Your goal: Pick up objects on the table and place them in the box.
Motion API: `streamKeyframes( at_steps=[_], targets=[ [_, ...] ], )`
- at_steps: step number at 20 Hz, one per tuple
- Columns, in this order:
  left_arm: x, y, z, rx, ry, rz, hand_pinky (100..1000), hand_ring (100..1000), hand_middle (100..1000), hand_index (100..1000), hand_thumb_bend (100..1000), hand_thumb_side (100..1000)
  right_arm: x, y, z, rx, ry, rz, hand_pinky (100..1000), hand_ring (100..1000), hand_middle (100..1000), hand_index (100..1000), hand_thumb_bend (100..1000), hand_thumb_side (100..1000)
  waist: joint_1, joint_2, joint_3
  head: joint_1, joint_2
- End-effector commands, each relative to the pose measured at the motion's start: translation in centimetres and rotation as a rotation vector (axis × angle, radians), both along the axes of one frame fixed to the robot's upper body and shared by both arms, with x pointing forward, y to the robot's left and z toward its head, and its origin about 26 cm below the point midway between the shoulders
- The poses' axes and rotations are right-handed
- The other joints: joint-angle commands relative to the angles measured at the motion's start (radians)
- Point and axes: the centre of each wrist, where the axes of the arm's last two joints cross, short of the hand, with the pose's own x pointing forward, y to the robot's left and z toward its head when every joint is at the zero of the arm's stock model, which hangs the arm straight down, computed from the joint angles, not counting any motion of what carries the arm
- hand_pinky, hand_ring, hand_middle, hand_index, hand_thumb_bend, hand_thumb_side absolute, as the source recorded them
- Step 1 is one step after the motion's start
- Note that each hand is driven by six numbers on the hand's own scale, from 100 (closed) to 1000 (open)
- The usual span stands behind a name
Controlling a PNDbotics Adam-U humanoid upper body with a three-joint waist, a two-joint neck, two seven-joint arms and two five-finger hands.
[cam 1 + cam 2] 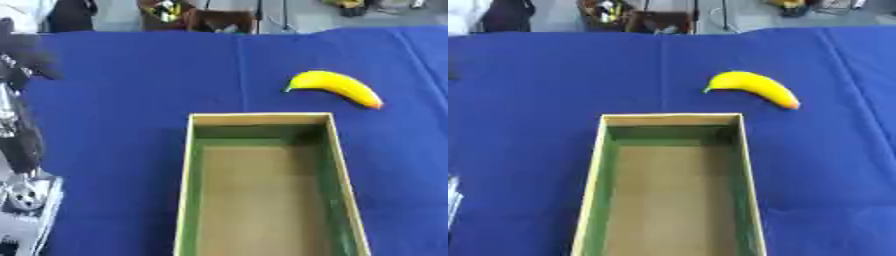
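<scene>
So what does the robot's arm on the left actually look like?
Only the left arm shows, along the left eye view's left edge: mostly black, bulky segments, with a silver metal joint low down. Neither hand is visible, and the right arm doesn't appear.

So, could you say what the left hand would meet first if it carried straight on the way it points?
Probably nothing: the left hand, a dark blur at the left edge, seems to point toward the table's far edge, over blue cloth. The banana and box lie to its right.
</scene>
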Motion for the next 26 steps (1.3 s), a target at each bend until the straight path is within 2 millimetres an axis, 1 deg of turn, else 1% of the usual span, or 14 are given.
streamKeyframes(
  at_steps=[1,7,11,14,17,19,22,26],
  targets=[
    [-0.3,-0.1,0.5,0.006,-0.016,-0.010,450,548,602,819,100,1000,-0.2,0.1,1.1,-0.025,-0.027,0.013,727,715,719,829,314,1000,-0.003,-0.016,0.001,0.000,-0.007],
    [-0.2,-0.1,0.5,0.007,-0.016,-0.014,449,549,604,819,100,1000,0.1,0.3,2.1,-0.034,-0.046,0.025,729,719,720,828,329,1000,-0.004,-0.012,0.003,-0.006,0.003],
    [-0.3,-0.2,0.5,0.009,-0.013,-0.019,449,549,605,820,100,1000,0.4,0.7,3.6,-0.054,-0.041,0.034,730,720,721,829,360,1000,-0.004,-0.012,0.006,-0.018,0.011],
    [-0.3,-0.2,0.4,0.012,-0.010,-0.025,448,550,606,821,100,1000,0.7,1.1,4.8,-0.069,-0.003,0.029,734,725,726,833,407,1000,-0.005,-0.013,0.009,-0.029,0.018],
    [-0.2,-0.3,0.5,0.015,-0.009,-0.030,448,550,606,821,100,1000,0.9,1.5,6.3,-0.074,0.037,0.019,734,725,725,833,410,1000,-0.006,-0.014,0.013,-0.035,0.020],
    [-0.2,-0.3,0.5,0.018,-0.007,-0.034,448,550,606,821,100,1000,1.1,1.7,7.1,-0.074,0.060,0.008,736,728,726,834,429,1000,-0.009,-0.014,0.019,-0.038,0.019],
    [-0.3,-0.4,0.4,0.021,-0.003,-0.038,448,551,607,821,100,1000,1.7,1.6,8.2,-0.067,0.089,-0.010,737,728,725,828,438,994,-0.012,-0.015,0.025,-0.043,0.019],
    [-0.3,-0.3,0.5,0.027,-0.003,-0.040,448,551,608,821,100,1000,2.8,0.7,9.0,-0.060,0.122,-0.039,738,729,724,829,455,984,-0.015,-0.015,0.034,-0.049,0.016]
  ],
)
